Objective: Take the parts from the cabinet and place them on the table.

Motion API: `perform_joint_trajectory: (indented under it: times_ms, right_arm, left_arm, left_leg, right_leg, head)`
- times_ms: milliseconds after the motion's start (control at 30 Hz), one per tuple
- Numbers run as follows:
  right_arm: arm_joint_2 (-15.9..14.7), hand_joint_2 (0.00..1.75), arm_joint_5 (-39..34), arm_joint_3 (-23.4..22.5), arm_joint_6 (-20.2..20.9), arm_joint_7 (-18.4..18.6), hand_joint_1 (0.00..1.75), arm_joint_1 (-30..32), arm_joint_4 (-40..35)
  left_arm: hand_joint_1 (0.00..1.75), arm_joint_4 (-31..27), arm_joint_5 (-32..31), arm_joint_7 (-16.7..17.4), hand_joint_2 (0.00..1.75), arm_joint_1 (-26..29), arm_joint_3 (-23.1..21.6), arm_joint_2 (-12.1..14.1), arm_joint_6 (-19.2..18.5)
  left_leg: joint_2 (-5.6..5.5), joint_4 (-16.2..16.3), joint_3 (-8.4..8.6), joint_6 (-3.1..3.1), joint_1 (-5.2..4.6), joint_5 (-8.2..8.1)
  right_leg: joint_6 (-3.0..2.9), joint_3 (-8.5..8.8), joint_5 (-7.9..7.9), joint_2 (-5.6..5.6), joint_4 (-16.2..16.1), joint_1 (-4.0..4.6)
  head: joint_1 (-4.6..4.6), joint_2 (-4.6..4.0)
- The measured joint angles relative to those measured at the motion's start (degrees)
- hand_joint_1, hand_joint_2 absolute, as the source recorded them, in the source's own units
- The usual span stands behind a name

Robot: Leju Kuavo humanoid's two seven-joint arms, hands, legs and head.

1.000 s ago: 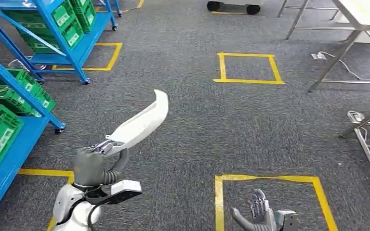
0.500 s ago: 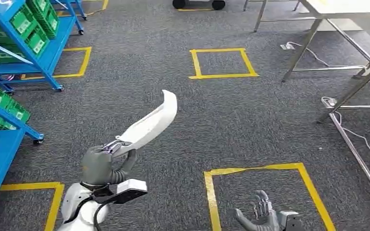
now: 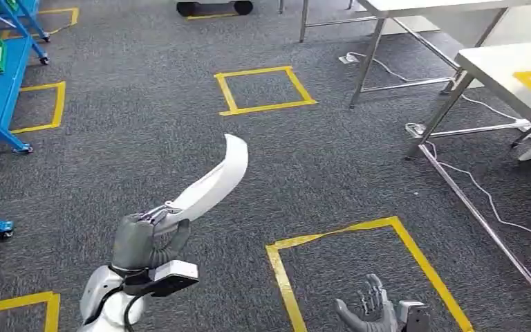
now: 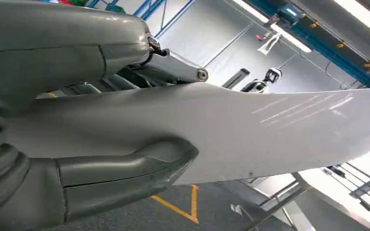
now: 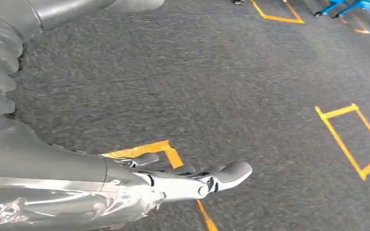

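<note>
The left hand [image 3: 148,238] is grasping a long, curved white part [image 3: 211,181] by its lower end, thumb wrapped under it and fingers over the top. The part is rising from the hand toward one o'clock, most of its length unsupported above the grey carpet [image 3: 145,138]. The right hand [image 3: 371,311] is sitting low at five o'clock, fingers spread and holding nothing, above a yellow taped square [image 3: 359,228] on the floor.

The table [image 3: 508,72] with yellow tape on its top is standing at two o'clock, well apart from the part; the blue cabinet [image 3: 0,90] is at ten o'clock. Delivery appears unfinished: the part is in the hand, not on the table.

The likely risks come from the grip. Holding such a long piece at one end invites it to pivot or slip if the arm jolts during walking. Its free tip could also strike the metal table legs [image 3: 432,117] on approach. Cables [image 3: 484,200] trailing on the floor near the table could catch a foot.
</note>
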Motion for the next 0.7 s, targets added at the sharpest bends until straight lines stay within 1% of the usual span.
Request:
perform_joint_trajectory:
  times_ms: [33,67,100,133,167,200,233,267,300,333,367,400,433,467,500,533,567,600,633,667,700]
  right_arm:
    - [0.0,1.75,0.0,-0.02,0.0,0.0,0.0,0.1,0.48]
    - [0.02,1.75,0.02,-0.07,0.0,0.0,0.0,0.15,0.74]
    - [0.02,1.75,0.07,-0.07,0.04,0.0,0.0,-0.03,0.92]
    - [0.02,1.75,0.07,-0.07,0.04,0.0,0.0,-0.41,1.14]
    - [0.02,1.75,0.07,-0.07,0.04,0.0,0.0,-0.8,1.46]
    - [0.02,1.75,0.07,-0.07,0.04,0.0,0.0,-1.06,1.77]
    - [0.02,1.75,0.04,-0.09,0.04,0.0,0.0,-1.09,2.01]
    - [0.02,1.75,0.04,-0.11,0.04,0.0,0.0,-1.03,2.21]
    - [0.02,1.75,0.04,-0.13,0.04,0.0,0.0,-1.01,2.38]
    - [0.02,1.75,0.02,-0.15,0.02,0.0,0.0,-1.06,2.53]
    - [0.02,1.75,-0.02,-0.15,0.02,0.0,0.0,-1.17,2.62]
    - [0.02,1.75,-0.07,-0.15,0.0,0.0,0.0,-1.4,2.69]
    - [0.02,1.75,-0.09,-0.15,-0.02,0.0,0.0,-1.66,2.79]
    - [0.02,1.75,-0.15,-0.17,-0.02,0.0,0.0,-1.8,2.84]
    - [0.0,1.75,-0.2,-0.17,-0.02,0.0,0.0,-1.81,2.91]
    - [0.0,1.75,-0.22,-0.17,-0.04,0.0,0.0,-1.79,2.99]
    - [0.02,1.75,-0.22,-0.2,-0.04,0.0,0.0,-1.69,2.99]
    - [0.0,1.75,-0.22,-0.22,-0.07,-0.09,0.0,-1.75,3.01]
    - [0.0,1.75,-0.26,-0.24,-0.15,-0.09,0.0,-2.05,3.06]
    - [0.0,1.75,-0.31,-0.24,-0.17,-0.09,0.0,-2.36,3.12]
    - [0.0,1.75,-0.31,-0.24,-0.17,-0.07,0.0,-2.5,3.17]
  left_arm:
    - [1.75,-0.13,0.0,-0.11,1.75,-0.03,0.04,0.0,-0.06]
    - [1.75,-0.26,0.0,-0.11,1.75,-0.08,0.09,-0.02,-0.15]
    - [1.75,-0.33,0.0,-0.17,1.75,-0.05,0.07,-0.04,-0.22]
    - [1.75,-0.42,0.0,-0.31,1.75,0.01,0.15,-0.04,-0.24]
    - [1.75,-0.39,0.0,-0.35,1.75,0.07,0.31,0.0,-0.46]
    - [1.75,-0.39,0.0,-0.44,1.75,0.09,0.46,0.02,-0.63]
    - [1.75,-0.39,-0.02,-0.48,1.75,0.11,0.57,0.02,-0.83]
    - [1.75,-0.39,-0.02,-0.57,1.75,0.12,0.68,0.02,-1.01]
    - [1.75,-0.39,-0.02,-0.63,1.75,0.11,0.74,0.02,-1.18]
    - [1.75,-0.41,-0.04,-0.74,1.75,0.11,0.79,0.0,-1.4]
    - [1.75,-0.44,-0.09,-0.89,1.75,0.1,0.76,-0.04,-1.62]
    - [1.75,-0.52,-0.15,-0.98,1.75,0.1,0.76,-0.07,-1.73]
    - [1.75,-0.59,-0.2,-1.11,1.75,0.02,0.83,-0.07,-1.79]
    - [1.75,-0.59,-0.28,-1.16,1.75,0.02,0.85,-0.09,-1.9]
    - [1.75,-0.59,-0.44,-1.2,1.75,0.03,0.85,-0.15,-2.1]
    - [1.75,-0.61,-0.52,-1.25,1.75,-0.01,0.85,-0.22,-2.16]
    - [1.75,-0.92,-0.63,-1.27,1.75,0.0,0.87,-0.39,-2.25]
    - [1.75,-0.98,-0.63,-1.33,1.75,-0.15,0.85,-0.42,-2.25]
    - [1.75,-1.07,-0.61,-1.4,1.75,-0.19,0.85,-0.42,-2.25]
    - [1.75,-1.07,-0.63,-1.4,1.75,-0.05,0.85,-0.37,-2.34]
    - [1.75,-1.07,-0.63,-1.4,1.75,0.15,0.94,-0.33,-2.38]
  left_leg:
    - [0.64,-0.17,0.17,0.49,0.05,0.2]
    - [1.31,-0.45,0.38,0.96,0.27,0.28]
    - [1.76,-0.48,0.52,1.4,0.19,0.1]
    - [2.43,-0.47,0.65,1.67,0.01,-0.07]
    - [3.18,-0.47,0.77,1.82,-0.15,-0.2]
    - [4.0,-0.45,0.86,1.88,-0.26,-0.35]
    - [4.69,-0.45,1.02,1.91,-0.34,-0.5]
    - [5.32,-0.45,1.28,1.88,-0.4,-0.74]
    - [5.88,-0.44,1.64,1.8,-0.42,-1.03]
    - [6.48,-0.44,2.14,1.66,-0.44,-1.39]
    - [7.04,-0.44,2.75,1.48,-0.46,-1.82]
    - [7.45,-0.45,3.13,1.15,-0.69,-2.24]
    - [7.77,-0.37,3.2,0.74,-1.0,-2.58]
    - [8.13,-0.44,3.31,0.51,-0.97,-2.61]
    - [8.63,-0.63,3.5,0.23,-0.83,-2.7]
    - [9.3,-0.87,3.87,-0.16,-0.72,-2.96]
    - [8.6,-0.71,4.26,-0.72,-0.39,-3.43]
    - [6.1,0.78,3.84,-0.84,-0.35,-3.81]
    - [4.71,4.24,1.92,-0.92,-0.35,-5.16]
    - [4.15,9.1,-1.07,-1.03,-0.34,-7.03]
    - [3.92,14.27,-4.56,-1.16,-0.34,-8.59]
  right_leg:
    - [0.42,-0.64,0.08,0.52,-0.17,-0.09]
    - [0.53,-0.62,-0.2,-1.25,0.36,-0.02]
    - [0.81,-1.46,-1.5,-4.29,2.26,0.25]
    - [1.08,-3.36,-3.64,-5.83,5.97,0.16]
    - [1.23,-5.75,-5.88,-6.51,10.76,0.06]
    - [1.35,-8.41,-7.79,-6.82,15.87,-0.07]
    - [1.42,-9.89,-8.18,-6.91,18.49,-0.15]
    - [1.41,-9.79,-7.11,-6.91,18.0,-0.17]
    - [1.32,-8.27,-5.03,-7.02,15.13,-0.17]
    - [1.15,-5.58,-2.31,-7.5,9.93,-0.15]
    - [0.94,-2.46,0.14,-8.85,4.2,-0.04]
    - [0.7,-0.75,-0.09,-12.15,1.09,0.52]
    - [0.12,-0.21,-0.13,-11.28,0.85,0.55]
    - [-0.07,-0.42,-0.24,-10.67,0.97,0.75]
    - [-0.39,-0.59,-0.43,-10.21,1.06,0.96]
    - [-0.77,-0.51,-0.49,-9.47,0.8,1.06]
    - [-1.15,0.43,-0.41,-8.61,0.12,0.41]
    - [-1.42,1.02,-0.6,-8.08,-0.11,0.4]
    - [-1.79,1.33,-0.85,-7.56,-0.12,0.29]
    - [-2.1,1.58,-1.17,-6.8,-0.13,0.25]
    - [-2.25,1.86,-1.51,-5.97,-0.13,0.26]
  head:
    - [0.0,0.0]
    - [0.04,0.0]
    - [0.53,0.0]
    - [0.68,0.0]
    - [0.65,0.0]
    - [0.68,0.0]
    - [0.68,0.0]
    - [0.63,0.0]
    - [0.7,0.0]
    - [0.65,0.0]
    - [0.7,0.0]
    - [0.76,0.0]
    - [0.61,0.0]
    - [0.66,0.0]
    - [0.63,0.0]
    - [0.72,0.0]
    - [0.63,0.0]
    - [0.41,0.0]
    - [0.28,-0.02]
    - [0.02,0.0]
    - [-0.04,0.0]
